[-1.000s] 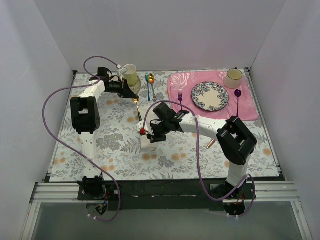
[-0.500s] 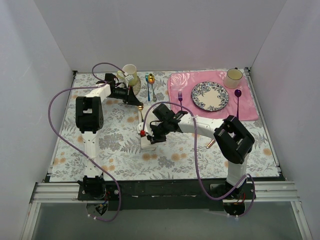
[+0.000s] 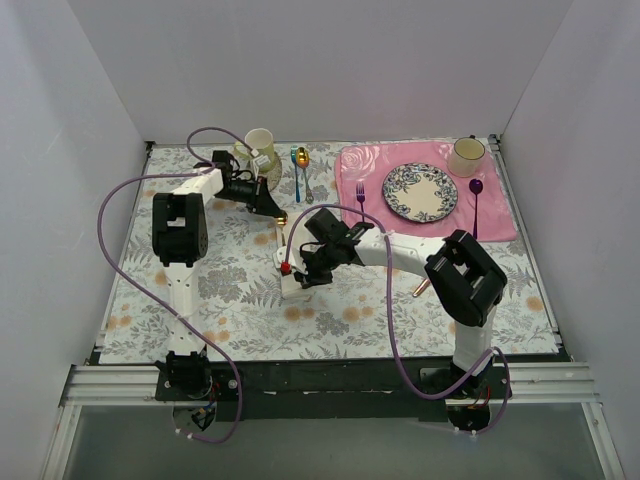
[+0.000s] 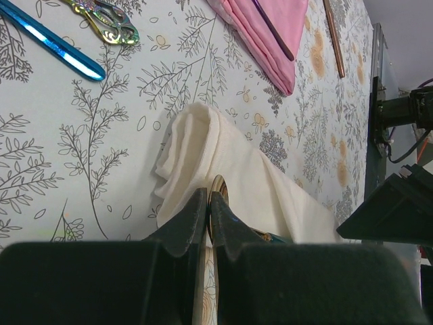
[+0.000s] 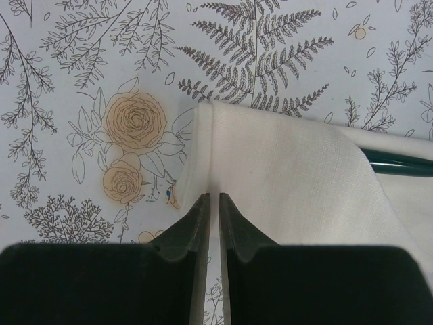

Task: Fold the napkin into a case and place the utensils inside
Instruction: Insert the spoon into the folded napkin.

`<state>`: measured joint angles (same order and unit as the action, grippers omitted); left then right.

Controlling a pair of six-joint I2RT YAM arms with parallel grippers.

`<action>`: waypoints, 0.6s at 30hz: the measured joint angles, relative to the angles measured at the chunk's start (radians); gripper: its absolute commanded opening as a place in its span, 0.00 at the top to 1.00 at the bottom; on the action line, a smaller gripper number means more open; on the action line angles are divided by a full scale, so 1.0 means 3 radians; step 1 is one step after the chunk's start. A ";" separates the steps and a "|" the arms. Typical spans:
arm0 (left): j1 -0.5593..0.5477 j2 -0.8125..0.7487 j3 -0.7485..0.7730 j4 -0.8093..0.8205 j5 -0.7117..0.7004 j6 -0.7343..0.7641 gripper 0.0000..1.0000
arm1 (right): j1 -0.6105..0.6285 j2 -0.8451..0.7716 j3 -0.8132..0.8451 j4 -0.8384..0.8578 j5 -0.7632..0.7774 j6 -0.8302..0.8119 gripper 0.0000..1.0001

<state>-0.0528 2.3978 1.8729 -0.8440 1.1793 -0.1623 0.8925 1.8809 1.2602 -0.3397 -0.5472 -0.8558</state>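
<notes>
The cream-white napkin [image 3: 292, 286] lies folded mid-table. My right gripper [image 3: 298, 270] is shut on its folded edge; in the right wrist view the jaws [image 5: 211, 198] pinch the napkin [image 5: 291, 159]. My left gripper [image 3: 279, 213] is shut on the gold bowl of the teal-handled spoon [image 4: 218, 185], just above the napkin's [image 4: 230, 166] open end. The spoon's teal handle [image 5: 400, 164] runs between the napkin's layers. The copper knife [image 3: 421, 288] lies on the table to the right, also visible as the knife [image 4: 333, 37] in the left wrist view.
A pink placemat [image 3: 360, 165] at the back right carries a plate [image 3: 420, 192], a mug [image 3: 467, 155], a purple fork [image 3: 361, 197] and a purple spoon [image 3: 476, 200]. A blue-handled fork [image 3: 296, 172] and a cream cup [image 3: 259, 146] sit at the back.
My left gripper has carried the spoon from beside the cup toward the napkin, nearer and to the right. The right gripper has kept its hold on the napkin.
</notes>
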 measured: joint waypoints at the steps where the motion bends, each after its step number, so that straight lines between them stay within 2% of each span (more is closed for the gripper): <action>1: -0.0006 0.0000 -0.0009 -0.0008 0.0003 0.0010 1.00 | 0.0000 0.0009 0.0000 0.0000 0.0003 -0.0004 0.83; 9: -0.0032 0.0000 -0.0186 -0.0014 0.0025 0.0022 1.00 | 0.0000 0.0022 -0.0001 0.0003 0.0020 -0.0017 0.83; 13: -0.0039 -0.0001 -0.0261 -0.0032 0.0029 0.0033 1.00 | 0.0000 0.0022 -0.0001 0.0020 0.0034 0.0008 0.78; 17: -0.0067 -0.0004 -0.0314 -0.0036 0.0029 0.0028 0.88 | 0.0000 0.0022 0.0001 0.0039 0.0047 0.0095 0.67; 18: -0.0074 -0.0003 -0.0317 -0.0029 0.0020 0.0025 0.82 | 0.0000 0.0022 0.0005 0.0043 0.0051 0.0132 0.64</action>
<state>-0.0750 2.3970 1.7779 -0.8528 1.1854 -0.1547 0.8925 1.8874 1.2617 -0.3267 -0.5320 -0.8162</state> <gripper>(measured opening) 0.073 0.285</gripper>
